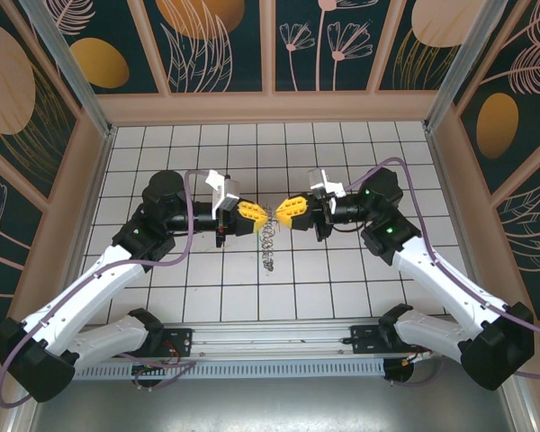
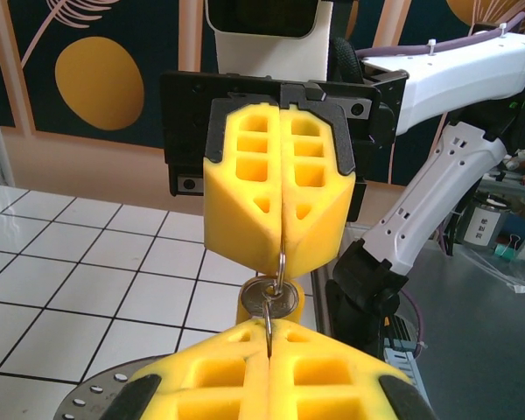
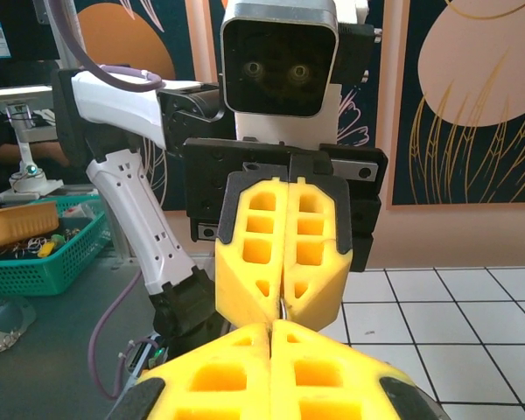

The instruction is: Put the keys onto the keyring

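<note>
Left tool (image 2: 269, 339), right tool (image 2: 280, 252) pinch keyring (image 1: 268, 241); basket (image 3: 44, 267) holds clutter

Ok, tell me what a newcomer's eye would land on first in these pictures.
Two yellow claws meet tip to tip above the middle of the tiled table: the left claw and right claw, both shut. In the left wrist view the keys sit between them, held by the left claw and linked to the thin metal keyring pinched by the right. From above, a silvery coil dangles below the tips.
</note>
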